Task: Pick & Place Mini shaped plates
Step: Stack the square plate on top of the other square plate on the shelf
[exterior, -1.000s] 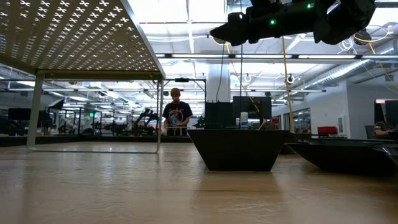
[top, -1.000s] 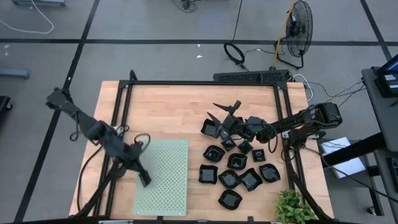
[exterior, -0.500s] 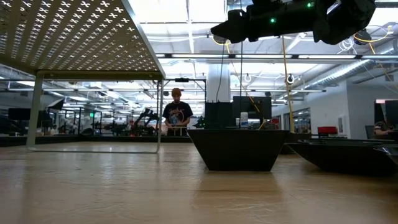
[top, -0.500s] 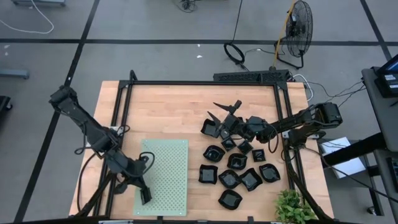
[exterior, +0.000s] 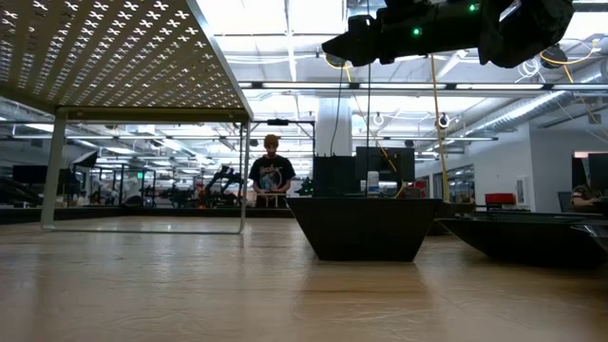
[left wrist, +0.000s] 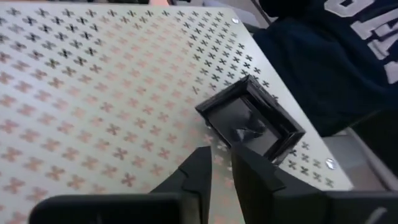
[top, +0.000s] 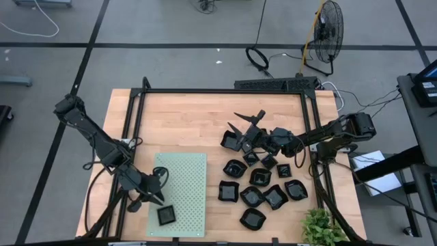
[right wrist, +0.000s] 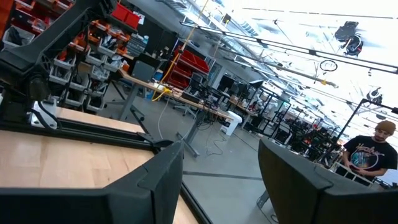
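Right now your left gripper [top: 151,199] sits low over the near left part of the pale green perforated mat [top: 183,179], and one square mini plate [top: 166,216] lies flat on the mat just beside it, toward the near edge. From the left wrist view you can see that plate [left wrist: 252,117] resting on the mat [left wrist: 93,93] just past the fingertips [left wrist: 205,163], which stand slightly parted with a narrow gap and nothing between them, so the plate is released. Your right gripper [top: 246,123] hangs above the far side of the cluster of mini shaped plates [top: 263,184], which are gathered on the bare wooden table [top: 184,123] to the right of the mat, most of them close together or touching. Its fingers [right wrist: 158,177] are about half open and empty. Beyond the table a person [exterior: 271,171] stands in the room.
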Available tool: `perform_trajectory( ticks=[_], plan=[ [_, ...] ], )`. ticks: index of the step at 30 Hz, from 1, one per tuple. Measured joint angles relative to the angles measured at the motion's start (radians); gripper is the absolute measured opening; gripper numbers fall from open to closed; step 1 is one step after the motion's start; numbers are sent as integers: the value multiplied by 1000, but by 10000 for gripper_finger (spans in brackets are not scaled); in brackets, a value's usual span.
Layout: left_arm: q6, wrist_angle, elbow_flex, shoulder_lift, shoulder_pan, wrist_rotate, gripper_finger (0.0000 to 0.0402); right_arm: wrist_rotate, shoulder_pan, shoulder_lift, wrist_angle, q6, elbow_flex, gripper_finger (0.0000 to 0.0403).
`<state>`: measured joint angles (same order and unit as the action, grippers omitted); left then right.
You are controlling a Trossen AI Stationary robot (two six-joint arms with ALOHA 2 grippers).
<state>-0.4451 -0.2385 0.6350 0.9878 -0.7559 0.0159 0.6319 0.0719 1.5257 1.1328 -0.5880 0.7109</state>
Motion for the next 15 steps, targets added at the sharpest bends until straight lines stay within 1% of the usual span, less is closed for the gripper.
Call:
perform_trajectory(
  ticks=[3, 5, 10, 13, 15],
  plan=[
    [46, 3, 0, -1, 5, 25, 88, 0, 0, 0, 0, 0, 0, 195],
    [105, 9, 0, -11, 5, 62, 98, 0, 2, 0, 0, 2, 0, 195],
    [329, -10, 23, -67, 5, 237, 120, 0, 23, -1, -6, 61, 0, 200],
    [472, -22, 36, -124, 5, 356, 124, 0, 38, -45, -121, 105, 3, 204],
    [534, -32, 36, -169, 5, 446, 123, -2, 44, -88, -261, 167, 21, 206]
  ],
)
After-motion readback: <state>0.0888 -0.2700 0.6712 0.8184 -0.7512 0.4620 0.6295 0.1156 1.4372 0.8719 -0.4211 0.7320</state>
